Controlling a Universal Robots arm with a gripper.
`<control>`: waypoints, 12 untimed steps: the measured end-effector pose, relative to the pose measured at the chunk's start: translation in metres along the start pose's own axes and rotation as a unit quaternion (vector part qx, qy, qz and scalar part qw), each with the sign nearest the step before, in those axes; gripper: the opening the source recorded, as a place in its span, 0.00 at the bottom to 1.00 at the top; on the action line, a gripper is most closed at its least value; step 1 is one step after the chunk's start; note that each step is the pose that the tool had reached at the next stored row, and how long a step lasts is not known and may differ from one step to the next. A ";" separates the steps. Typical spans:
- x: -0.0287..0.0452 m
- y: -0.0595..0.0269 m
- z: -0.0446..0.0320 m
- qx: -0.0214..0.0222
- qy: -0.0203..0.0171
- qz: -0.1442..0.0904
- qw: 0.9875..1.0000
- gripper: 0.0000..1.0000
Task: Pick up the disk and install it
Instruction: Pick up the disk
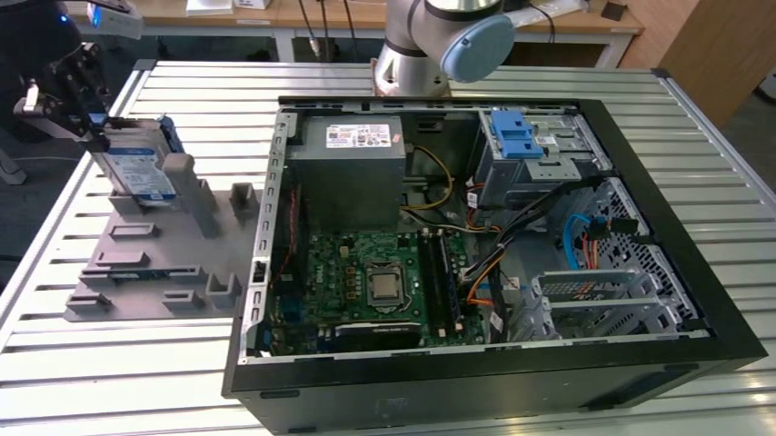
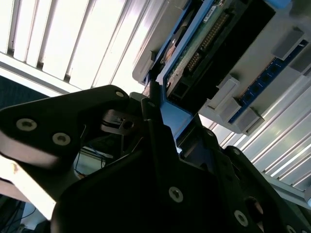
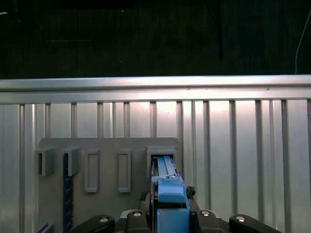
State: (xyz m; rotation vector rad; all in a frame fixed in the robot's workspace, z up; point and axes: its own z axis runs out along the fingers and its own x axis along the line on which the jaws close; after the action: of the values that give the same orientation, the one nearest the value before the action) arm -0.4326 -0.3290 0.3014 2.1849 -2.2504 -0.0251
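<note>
Exterior view: hand clamps the disk, partly hidden by grey holder.

A: Where is the disk?
B: Seated in the grey fixture, circuit board and connector pins facing the second wrist camera.
A: Grip?
B: Black jaws closed on its blue bracket. Slatted bench behind. A blue strip sits in a neighbouring fixture slot.

Disk: smooth silver metal, blue plastic frame. Holder: matt grey plastic. Table: ribbed bare metal, light sheen. Case: matt black. Gripper: matt black.
</note>
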 end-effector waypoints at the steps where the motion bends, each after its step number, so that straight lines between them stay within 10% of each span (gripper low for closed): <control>1: 0.0000 0.0000 -0.0018 0.000 0.000 0.000 1.000 0.36; 12: -0.0001 0.0002 -0.0131 0.000 0.000 0.000 1.000 0.36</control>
State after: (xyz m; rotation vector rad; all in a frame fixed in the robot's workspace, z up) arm -0.4326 -0.3290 0.3146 2.1849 -2.2504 -0.0251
